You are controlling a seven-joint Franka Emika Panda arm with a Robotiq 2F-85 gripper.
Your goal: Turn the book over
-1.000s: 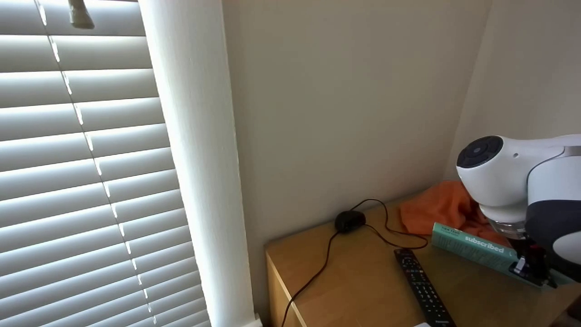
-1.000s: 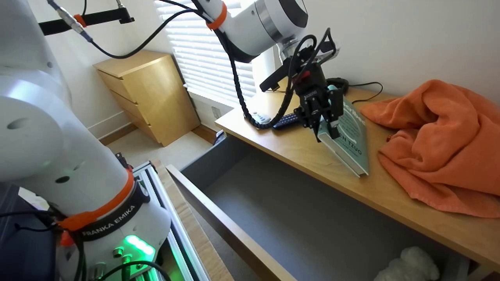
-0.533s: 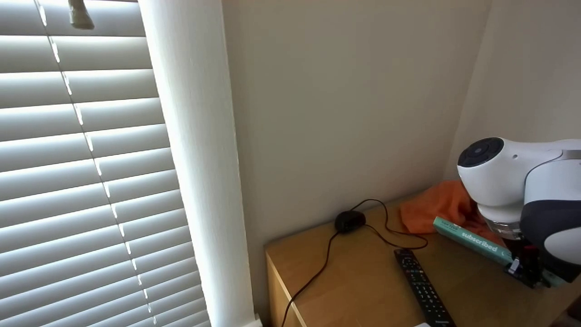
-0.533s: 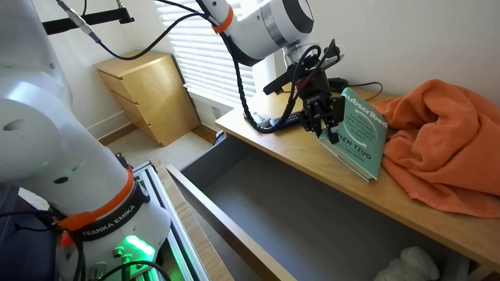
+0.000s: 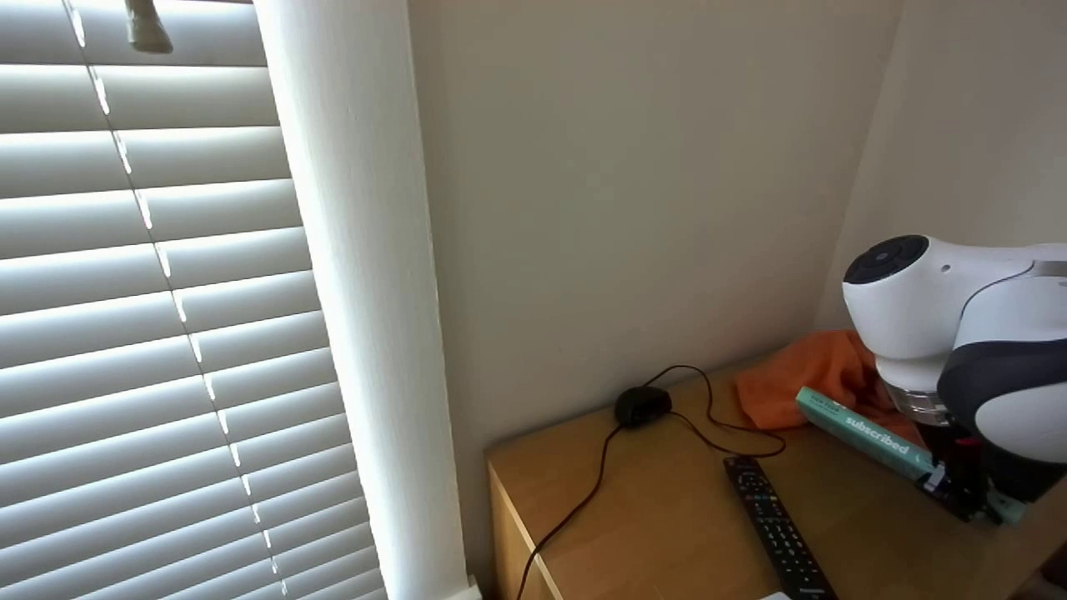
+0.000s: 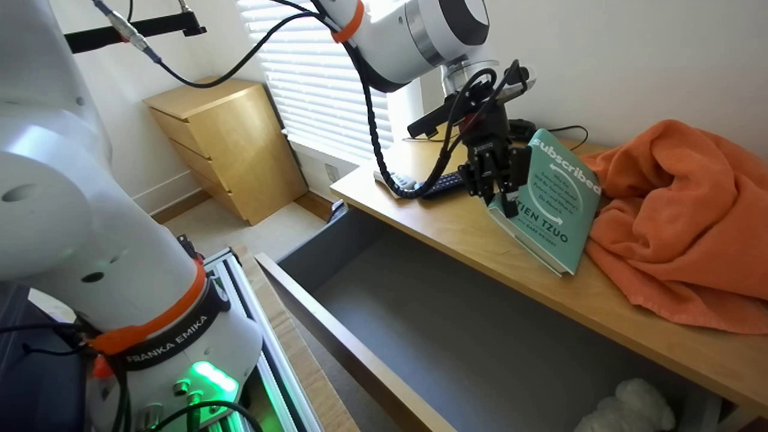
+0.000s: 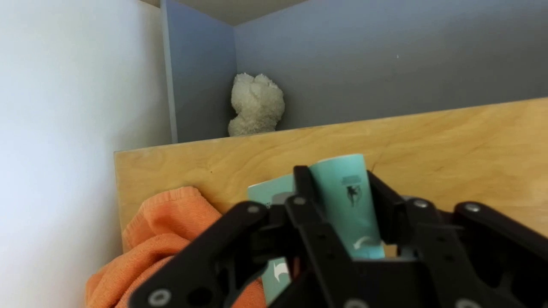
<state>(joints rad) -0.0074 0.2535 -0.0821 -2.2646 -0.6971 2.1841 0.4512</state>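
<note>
The book (image 6: 555, 198) is teal with white lettering reading "subscribed". It is tilted on the wooden dresser top, its front cover facing up and outward in an exterior view. Its spine (image 5: 875, 437) is raised and shows in an exterior view. My gripper (image 6: 501, 204) is shut on the book near the lower end of the spine. In the wrist view the spine (image 7: 349, 188) lies between the two dark fingers (image 7: 305, 182), and part of the front cover shows to the left. The back cover is hidden. Whether the far edge touches the dresser or the towel I cannot tell.
A crumpled orange towel (image 6: 690, 228) lies right beside the book. A black remote (image 5: 775, 525) and a black device (image 5: 642, 406) with a cable lie on the dresser top. An open drawer (image 6: 432, 300) below the front edge holds a white plush toy (image 6: 627, 408).
The book has leaned over toward the towel, so its front cover shows more widely. The gripper, holding the spine end, has barely moved.
</note>
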